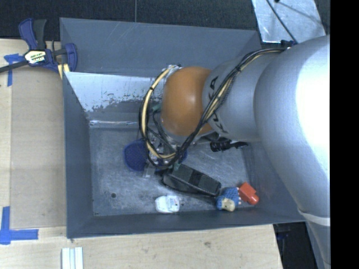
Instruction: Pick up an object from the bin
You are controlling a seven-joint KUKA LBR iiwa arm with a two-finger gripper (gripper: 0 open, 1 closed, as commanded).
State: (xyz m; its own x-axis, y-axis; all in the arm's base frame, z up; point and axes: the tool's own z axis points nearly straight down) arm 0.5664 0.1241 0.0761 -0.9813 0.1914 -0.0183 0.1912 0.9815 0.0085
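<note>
**Hand low in the bin, beside a dark blue round thing**

The dark blue round thing lies on the floor of the bin, a little left of the middle. It is the thing nearest to the hand, which is down low, just beside its right edge. I cannot tell if the two touch. The orange cover and the cables on the wrist hide the hand from above, so I also cannot tell if it is apart, together or clamped on something.

Just below the hand, toward the front wall, lies a black flat bar, set slantwise. Near the front wall there is a small white thing. In the front right corner a blue and yellow piece lies against an orange-red piece. The thick grey arm covers the right part of the bin.

In my judgement, the risks come from the crowding around the hand:
- The blue thing looks round, so if the hand meets it off centre it may roll or slip away to the left.
- The black bar is very close, and the hand could catch its upper end together with the blue thing, or in place of it, and then drop it when lifting.
- The hanging cables are low and could drag over the things on the bin floor.
</note>
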